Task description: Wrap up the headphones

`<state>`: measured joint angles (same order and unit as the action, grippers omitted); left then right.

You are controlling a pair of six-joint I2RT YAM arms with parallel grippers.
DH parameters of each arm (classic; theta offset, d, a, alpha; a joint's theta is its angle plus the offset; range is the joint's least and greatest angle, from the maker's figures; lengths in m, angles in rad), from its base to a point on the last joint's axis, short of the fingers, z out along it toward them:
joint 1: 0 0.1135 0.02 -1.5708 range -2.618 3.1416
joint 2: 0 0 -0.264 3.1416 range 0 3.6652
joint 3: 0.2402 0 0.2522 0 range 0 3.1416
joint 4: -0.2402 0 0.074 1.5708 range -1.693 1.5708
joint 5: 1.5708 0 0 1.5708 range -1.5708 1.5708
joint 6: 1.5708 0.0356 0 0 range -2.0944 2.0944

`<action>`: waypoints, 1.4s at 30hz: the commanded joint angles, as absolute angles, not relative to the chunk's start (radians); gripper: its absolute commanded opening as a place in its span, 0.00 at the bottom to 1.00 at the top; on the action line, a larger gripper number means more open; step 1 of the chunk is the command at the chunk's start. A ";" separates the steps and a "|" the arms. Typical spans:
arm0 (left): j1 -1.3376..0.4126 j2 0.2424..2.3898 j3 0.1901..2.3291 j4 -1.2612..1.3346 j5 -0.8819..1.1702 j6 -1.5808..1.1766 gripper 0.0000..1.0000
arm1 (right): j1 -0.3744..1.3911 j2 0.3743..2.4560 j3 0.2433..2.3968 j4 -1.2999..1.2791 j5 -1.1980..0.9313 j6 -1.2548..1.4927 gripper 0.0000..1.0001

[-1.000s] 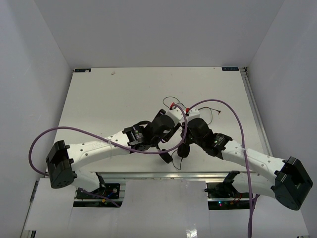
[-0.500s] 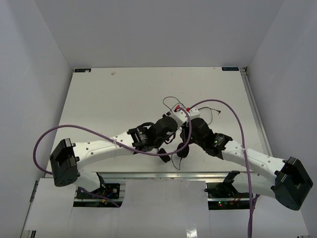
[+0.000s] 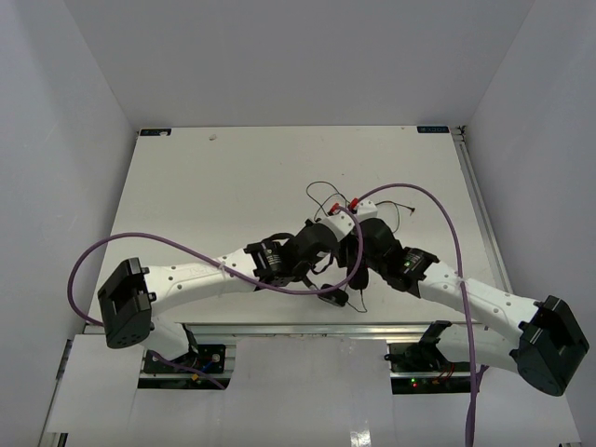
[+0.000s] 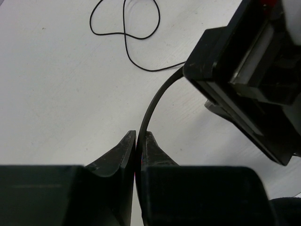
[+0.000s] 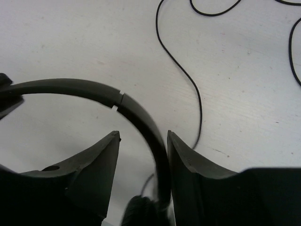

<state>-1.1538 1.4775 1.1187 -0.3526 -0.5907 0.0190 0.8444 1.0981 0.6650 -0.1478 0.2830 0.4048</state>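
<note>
The black headphones hang above the table between my two arms, their earcups low near the front edge. My left gripper is shut on the thin headband, which arcs up from its fingers toward the right arm's black body. In the right wrist view the same headband passes between the open fingers of my right gripper, close to the right finger, with an earcup blurred below. The thin dark cord lies in loose loops on the table beyond both grippers.
Purple robot cables arc over both arms. The white table is walled in on the left, right and back. A metal rail runs along its right edge.
My left gripper has closed onto the headband. My right gripper has opened around it. The earcups have swung a little to the right.
</note>
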 commanded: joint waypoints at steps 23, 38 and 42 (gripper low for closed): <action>-0.885 1.204 1.131 -0.593 -0.703 -0.450 0.00 | 0.849 0.849 0.832 -0.191 0.149 0.150 0.77; -0.873 0.993 1.292 -0.717 -0.532 -0.509 0.00 | 0.850 0.655 0.541 0.241 -0.146 0.005 0.79; -0.873 0.966 1.307 -0.702 -0.465 -0.514 0.00 | 0.848 0.704 0.512 0.298 -0.177 -0.026 0.80</action>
<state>-0.8723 1.0036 1.2596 -0.7194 -0.5562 -0.4808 0.8455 0.6689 0.5383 0.1362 -0.1143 0.0324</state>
